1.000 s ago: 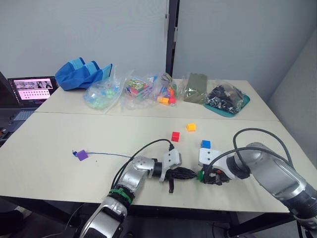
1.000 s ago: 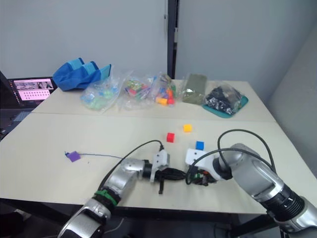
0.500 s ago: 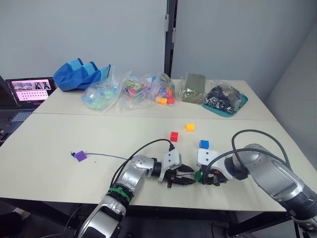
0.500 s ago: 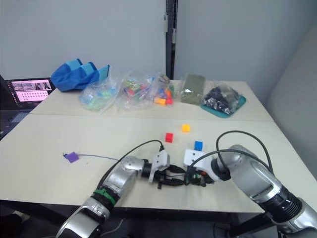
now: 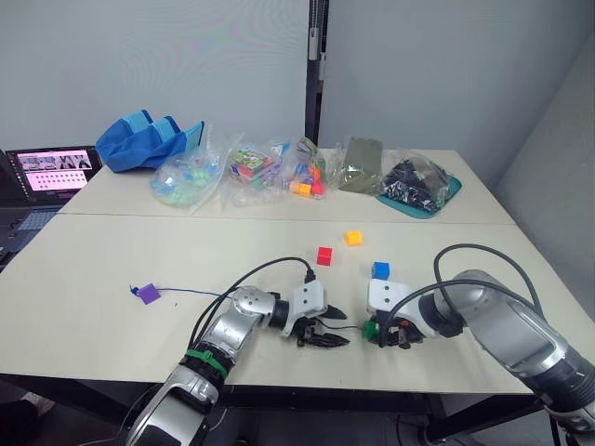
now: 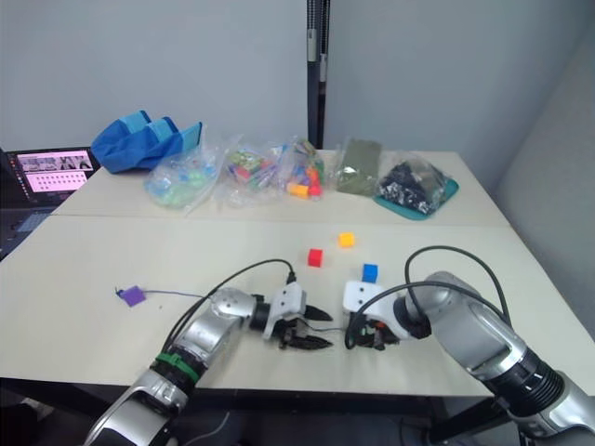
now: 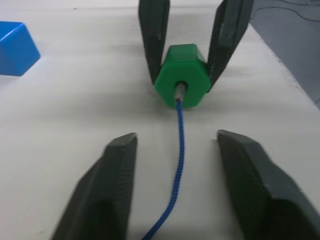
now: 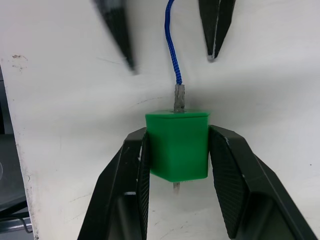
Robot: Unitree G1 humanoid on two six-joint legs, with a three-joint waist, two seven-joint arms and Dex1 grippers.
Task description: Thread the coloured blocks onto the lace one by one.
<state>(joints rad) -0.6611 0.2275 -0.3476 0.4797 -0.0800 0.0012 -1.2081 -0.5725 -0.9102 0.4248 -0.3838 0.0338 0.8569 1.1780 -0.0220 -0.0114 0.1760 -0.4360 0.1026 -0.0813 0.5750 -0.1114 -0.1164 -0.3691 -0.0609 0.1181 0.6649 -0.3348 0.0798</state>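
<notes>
My right gripper [image 8: 177, 131] is shut on a green block [image 8: 177, 145] just above the table near its front edge. The dark-blue lace [image 7: 178, 125] enters the block's hole, and its pale tip [image 8: 176, 187] pokes out the far side. My left gripper [image 7: 177, 137] stands open with the lace lying loose between its fingers, a short way to the left of the block [image 5: 369, 329]. The lace runs left to a purple piece [image 5: 147, 294]. Red [image 5: 324, 255], orange-yellow [image 5: 353, 238] and blue [image 5: 380, 270] blocks lie on the table behind the grippers.
Clear bags of mixed toys [image 5: 260, 167], a blue fabric bag [image 5: 153, 137] and a teal tray of dark parts [image 5: 418, 186] line the back of the table. A laptop [image 5: 51, 172] stands at the far left. Black cables loop over both arms.
My left gripper has opened, let go of the lace and drawn back to the left from the green block. The right gripper still holds the block in place.
</notes>
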